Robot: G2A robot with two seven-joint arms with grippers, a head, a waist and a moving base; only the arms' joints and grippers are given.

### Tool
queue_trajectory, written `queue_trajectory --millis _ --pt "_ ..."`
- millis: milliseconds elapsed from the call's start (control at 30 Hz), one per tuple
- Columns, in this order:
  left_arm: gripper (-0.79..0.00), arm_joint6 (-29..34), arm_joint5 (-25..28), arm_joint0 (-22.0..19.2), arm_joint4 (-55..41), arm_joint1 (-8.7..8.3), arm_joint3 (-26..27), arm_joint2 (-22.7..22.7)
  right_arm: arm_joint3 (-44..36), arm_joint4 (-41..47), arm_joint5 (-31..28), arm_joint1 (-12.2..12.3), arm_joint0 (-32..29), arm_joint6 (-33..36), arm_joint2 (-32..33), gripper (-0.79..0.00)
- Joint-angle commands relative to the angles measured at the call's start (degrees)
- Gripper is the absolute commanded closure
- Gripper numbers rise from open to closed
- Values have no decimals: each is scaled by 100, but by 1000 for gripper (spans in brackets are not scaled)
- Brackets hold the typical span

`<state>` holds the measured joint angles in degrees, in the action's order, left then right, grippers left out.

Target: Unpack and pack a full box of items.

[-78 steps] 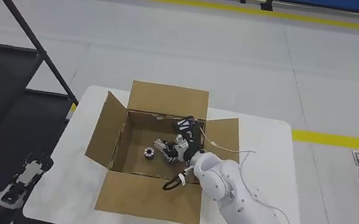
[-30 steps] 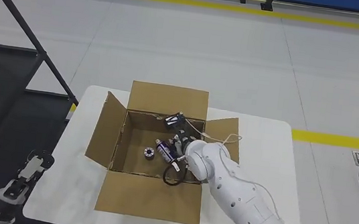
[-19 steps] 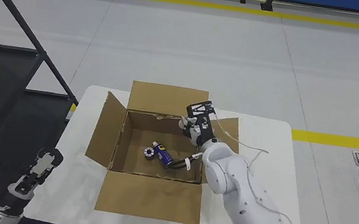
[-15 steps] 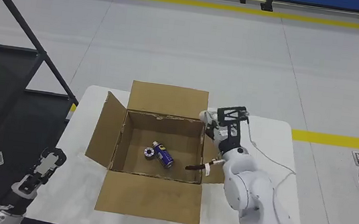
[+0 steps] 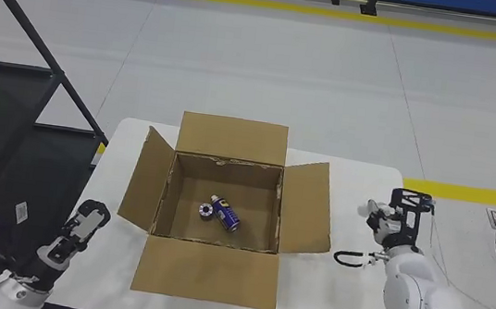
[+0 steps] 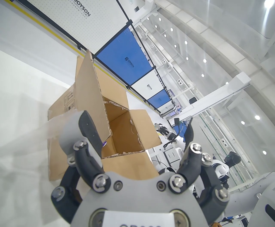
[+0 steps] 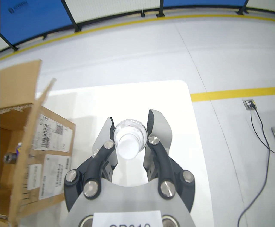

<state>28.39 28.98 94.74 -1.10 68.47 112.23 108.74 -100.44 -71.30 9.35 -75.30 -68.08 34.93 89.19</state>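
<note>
The right gripper (image 7: 130, 126), at the top view's right edge above the white table (image 5: 343, 287), clenches a clear white-capped bottle (image 7: 130, 140), well apart from the open cardboard box (image 5: 231, 138) at centre, where a blue spray can (image 5: 225, 214) lies beside a metal ring (image 5: 206, 211).

A: Can a gripper enter the open brown cardboard box (image 5: 231, 138)?
B: From above, yes; its four flaps splay outward. A blue spray can (image 5: 224, 214) and a small round metal part (image 5: 206, 211) lie mid-floor; the floor's right side is open.
A: The white table (image 5: 329, 295)?
B: Open right of the box, under the right gripper (image 7: 130, 117) clamping a clear plastic bottle (image 7: 130, 139).
</note>
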Motion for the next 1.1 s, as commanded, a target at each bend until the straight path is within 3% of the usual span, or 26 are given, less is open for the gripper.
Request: queue_trajectory --millis 0,333,367,400,467,533,567,867,1067 --pt "-785 -13 -20 -12 37 -4 31 -27 335 -147 24 17 100 149 45 0" --pt "-785 -76 -67 -32 126 -25 110 -111 1332 -294 46 26 514 451 -62 0" --pt "-785 -85 -67 -32 132 -27 110 -118 1409 -307 49 27 560 489 -72 -71" --pt "-785 -95 -73 -31 142 -29 108 -121 1481 -313 48 28 605 519 -80 -212" --pt "-785 -125 -75 -30 155 -32 110 -127 1583 -287 12 30 682 565 -90 -366" --pt "-785 -150 -77 -25 159 -35 110 -134 1626 -258 -2 32 726 558 -88 -686" --pt "-785 -165 -73 -23 160 -37 110 -130 1612 -226 -21 32 736 530 -84 -785" --pt "-785 -187 32 7 27 -62 62 -9 613 -152 334 14 600 -34 -64 -785" --pt "-785 -313 60 30 -225 -77 -148 230 -380 101 -294 -70 691 -482 -930 -785"
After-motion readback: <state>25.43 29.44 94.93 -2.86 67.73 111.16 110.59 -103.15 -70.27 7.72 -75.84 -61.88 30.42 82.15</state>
